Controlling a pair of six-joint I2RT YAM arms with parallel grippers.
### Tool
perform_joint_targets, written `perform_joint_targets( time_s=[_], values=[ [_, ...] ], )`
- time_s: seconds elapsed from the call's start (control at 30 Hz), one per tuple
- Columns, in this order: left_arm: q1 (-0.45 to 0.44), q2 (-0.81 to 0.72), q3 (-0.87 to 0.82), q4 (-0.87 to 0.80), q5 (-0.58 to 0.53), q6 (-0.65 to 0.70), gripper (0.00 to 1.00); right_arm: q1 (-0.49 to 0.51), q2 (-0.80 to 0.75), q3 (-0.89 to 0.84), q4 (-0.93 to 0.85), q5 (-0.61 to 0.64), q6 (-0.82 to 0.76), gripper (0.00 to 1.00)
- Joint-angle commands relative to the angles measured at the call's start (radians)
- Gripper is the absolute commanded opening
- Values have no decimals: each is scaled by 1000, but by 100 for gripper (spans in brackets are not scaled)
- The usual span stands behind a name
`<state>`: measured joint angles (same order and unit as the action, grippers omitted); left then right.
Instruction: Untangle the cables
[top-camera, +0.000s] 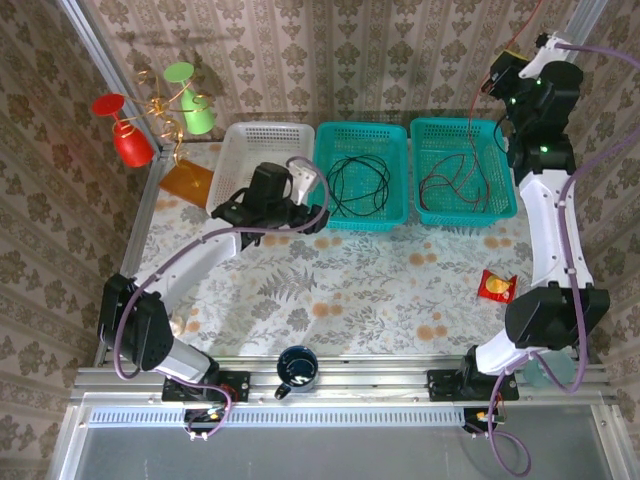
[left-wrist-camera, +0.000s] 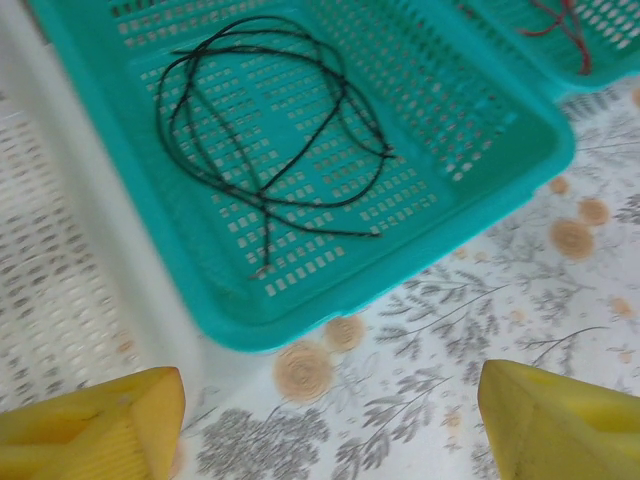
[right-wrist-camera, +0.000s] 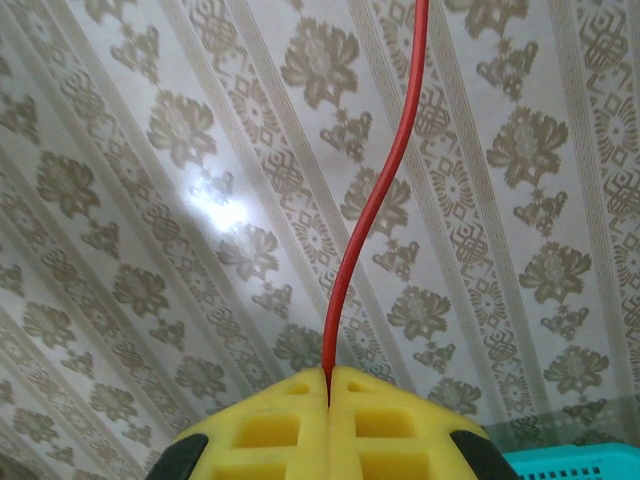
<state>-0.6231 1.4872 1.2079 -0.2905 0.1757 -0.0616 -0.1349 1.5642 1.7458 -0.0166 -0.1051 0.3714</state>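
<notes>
Top external view first, from my side of the bench (top-camera: 330, 290): a mug (top-camera: 297, 368) sits by the rail between the arm bases, and a snack packet (top-camera: 497, 286) lies off to the right. Past those, the left arm reaches toward the row of baskets. Its wrist camera shows the left hand (left-wrist-camera: 330, 425) with yellow fingers (left-wrist-camera: 95, 430) spread wide and nothing between them, over the bench just short of the middle basket (left-wrist-camera: 430, 250). The black cable (left-wrist-camera: 265, 200) lies straight ahead of that hand, beyond the basket's near wall, as a loose flat coil on the basket floor with no clear long axis (more a scribble than a line). A white basket (top-camera: 262, 135) stands to its left.

Further back and to the right, the red cable (top-camera: 452, 185) is heaped in the right basket (top-camera: 465, 218), and one strand climbs steeply out of it to the raised right arm. The right wrist camera shows the right hand (right-wrist-camera: 328, 385) pinched tight on that strand, which runs on from the fingertips toward the wall.

So the two colours look apart, each in its own basket. I'd judge the next move belongs to the right arm: the red strand hangs nearly upright above its basket, so it need only come down and be let go.
</notes>
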Motion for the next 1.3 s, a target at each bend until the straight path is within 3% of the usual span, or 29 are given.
perform_joint_targets(
  time_s=[0.0,0.23,0.47,0.73,1.07,1.17,1.27],
  values=[
    [-36,-18,-1,110,31,-48,78,6,14,-4,63,35,-80,0],
    [-100,85,129,175,72,-84,78,25,48,-138,-26,98,-93,0],
    [-112,225,271,194,122,-100,78,78,179,-252,-175,266,-126,0],
    [-138,336,358,228,134,-147,77,78,466,4,-557,240,-111,0],
    [-178,416,397,217,133,-167,76,63,714,234,-806,152,-92,0],
    [-181,416,389,213,136,-170,76,54,738,278,-847,133,-85,10],
    [-184,410,373,211,134,-171,76,36,718,301,-863,101,-68,35]
  ],
)
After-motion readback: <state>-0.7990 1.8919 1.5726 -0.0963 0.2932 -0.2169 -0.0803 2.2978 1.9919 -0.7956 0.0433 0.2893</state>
